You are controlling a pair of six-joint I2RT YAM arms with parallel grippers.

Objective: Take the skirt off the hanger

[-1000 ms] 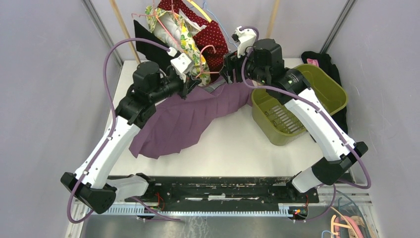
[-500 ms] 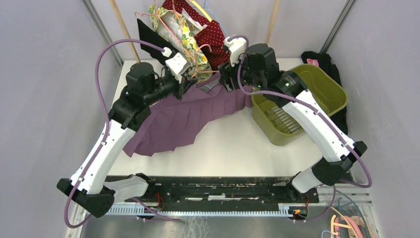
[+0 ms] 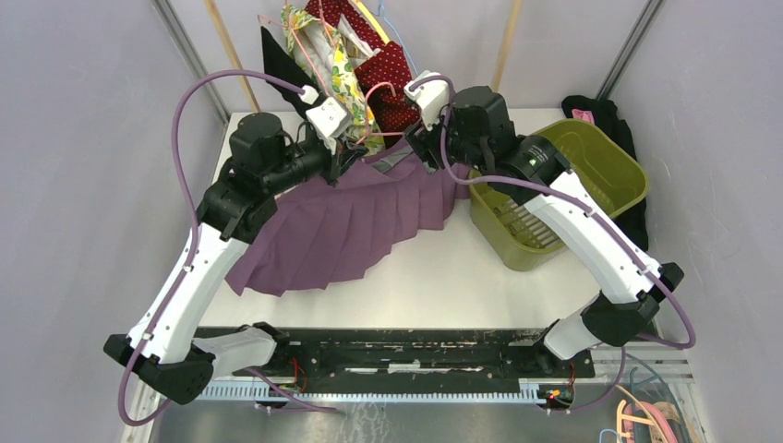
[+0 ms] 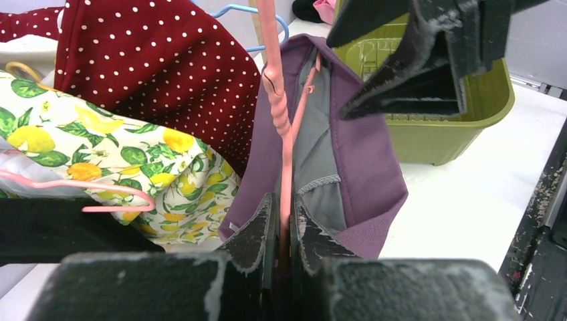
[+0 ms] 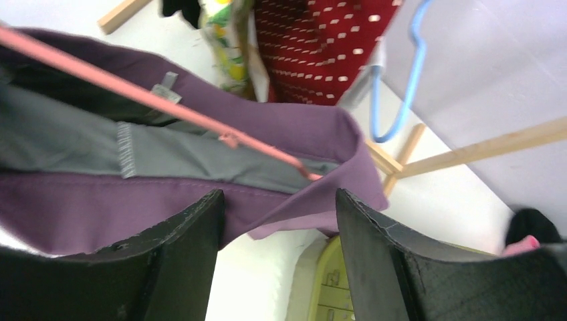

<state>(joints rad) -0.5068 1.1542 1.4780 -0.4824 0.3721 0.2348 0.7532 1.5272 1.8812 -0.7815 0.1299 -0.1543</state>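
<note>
A purple pleated skirt (image 3: pixel 351 221) hangs on a pink hanger (image 4: pixel 286 144) and trails onto the white table. Its waistband with grey lining shows in the left wrist view (image 4: pixel 354 154) and the right wrist view (image 5: pixel 134 200). My left gripper (image 4: pixel 286 204) is shut on the pink hanger's stem below the twisted neck. My right gripper (image 5: pixel 277 200) is open, its jaws wide apart just under the right end of the waistband and the hanger's arm (image 5: pixel 200 124). In the top view both grippers meet at the waistband: left (image 3: pixel 346 159), right (image 3: pixel 423 148).
An olive green basket (image 3: pixel 609 157) stands at the right, close to the right arm. Behind the skirt hang a lemon-print garment (image 3: pixel 337 65), a red dotted garment (image 3: pixel 392 69) and a black one on a wooden rack (image 5: pixel 468 144). A blue hanger (image 5: pixel 401 80) hangs there too.
The left arm has moved slightly left, carrying the hanger and skirt with it. The skirt's hem has slid left over the table. The right gripper has closed in on the waistband's end.
</note>
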